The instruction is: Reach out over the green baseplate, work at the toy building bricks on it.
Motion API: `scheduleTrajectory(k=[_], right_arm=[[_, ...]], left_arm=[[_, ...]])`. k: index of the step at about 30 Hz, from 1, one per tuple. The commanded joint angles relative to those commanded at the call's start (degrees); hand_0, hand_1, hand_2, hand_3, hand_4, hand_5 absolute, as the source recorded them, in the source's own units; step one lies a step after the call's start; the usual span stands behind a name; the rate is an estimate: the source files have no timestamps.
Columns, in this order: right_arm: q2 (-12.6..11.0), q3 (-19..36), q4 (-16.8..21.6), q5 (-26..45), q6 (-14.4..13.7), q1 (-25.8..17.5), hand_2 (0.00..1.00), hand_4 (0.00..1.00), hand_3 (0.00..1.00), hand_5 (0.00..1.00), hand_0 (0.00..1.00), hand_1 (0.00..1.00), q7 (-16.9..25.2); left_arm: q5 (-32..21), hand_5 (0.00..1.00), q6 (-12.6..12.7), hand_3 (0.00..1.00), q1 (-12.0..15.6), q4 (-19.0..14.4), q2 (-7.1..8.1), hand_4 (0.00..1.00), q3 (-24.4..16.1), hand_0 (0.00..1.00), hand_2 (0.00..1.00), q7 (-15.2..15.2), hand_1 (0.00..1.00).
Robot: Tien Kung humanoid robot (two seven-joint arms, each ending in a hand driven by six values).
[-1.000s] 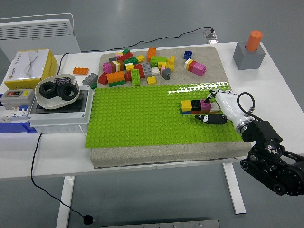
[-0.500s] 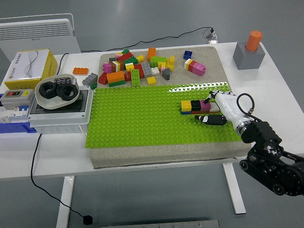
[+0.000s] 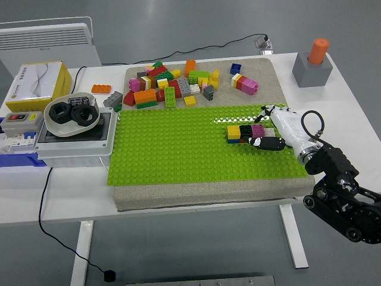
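A green baseplate (image 3: 178, 149) lies on a grey foam pad in the middle of the table. On its right part sits a short row of joined bricks (image 3: 245, 133), yellow, black and magenta over a darker layer. My right hand (image 3: 265, 134), white with black fingertips, comes in from the lower right and closes around the row's right end: the thumb (image 3: 266, 143) lies along its near side and other fingers reach over its far side. A heap of loose coloured bricks (image 3: 172, 83) lies on the pad beyond the plate. No left arm shows.
A grey electrical box (image 3: 71, 140) with a white bowl of black nuts (image 3: 72, 114) stands left of the plate. A yellow carton (image 3: 36, 83) is behind it. A grey block with an orange peg (image 3: 314, 64) stands at the back right. A black cable (image 3: 44, 202) hangs off the front edge.
My right hand has shifted slightly up and away from me, and the thumb has moved from lying a little in front of the brick row to hiding part of its near side.
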Motion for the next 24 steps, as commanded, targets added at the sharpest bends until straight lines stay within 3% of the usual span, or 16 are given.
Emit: scheduleTrajectory(k=[6, 7, 13, 14, 19, 20, 24], right_arm=[[-0.4, 3.9, 1.9, 5.1, -1.4, -2.2, 0.868, 0.906, 0.616, 0.541, 0.907, 0.845, 3.7], [-0.3, 5.2, 2.6, 7.1, -1.7, -3.3, 0.831, 0.899, 0.628, 0.529, 0.871, 0.811, 5.0], [0.1, 13.8, 6.0, 19.0, -0.3, -9.8, 0.831, 0.899, 0.628, 0.529, 0.871, 0.811, 13.2], [0.1, 15.2, 6.2, 20.9, 0.1, -10.8, 0.759, 0.88, 0.637, 0.498, 0.795, 0.739, 14.5], [0.2, 22.5, 4.4, 31.6, 2.0, -15.9, 0.759, 0.88, 0.637, 0.498, 0.795, 0.739, 22.0], [0.3, 24.2, 3.7, 34.6, 2.3, -16.7, 0.681, 0.854, 0.68, 0.428, 0.694, 0.612, 23.9], [1.0, 27.4, 2.5, 42.9, 3.3, -17.9, 0.681, 0.854, 0.68, 0.428, 0.694, 0.612, 28.6]], left_arm=[[-0.2, 0.998, 0.5, 0.829, 0.0, 0.0, -0.09, 0.998, 0.5, 0.772, 0.695, 0.0, 0.724], [-0.2, 0.998, 0.7, 0.823, 0.0, 0.0, -0.13, 0.998, 0.6, 0.771, 0.69, -0.1, 0.722], [-0.8, 0.998, 1.7, 0.823, 0.2, 0.0, -0.24, 0.998, 1.3, 0.771, 0.69, -0.5, 0.722], [-0.9, 0.998, 1.8, 0.818, 0.3, 0.0, -0.24, 0.998, 1.4, 0.763, 0.688, -0.6, 0.719], [-0.5, 0.998, 2.2, 0.818, 0.4, 0.0, -0.25, 0.998, 1.4, 0.763, 0.688, -1.0, 0.719], [-0.4, 0.998, 2.5, 0.809, 0.5, 0.0, -0.31, 0.998, 1.4, 0.757, 0.684, -1.2, 0.715], [-0.5, 0.998, 4.3, 0.809, 0.9, 0.0, -0.62, 0.998, 1.7, 0.757, 0.684, -2.0, 0.715]])
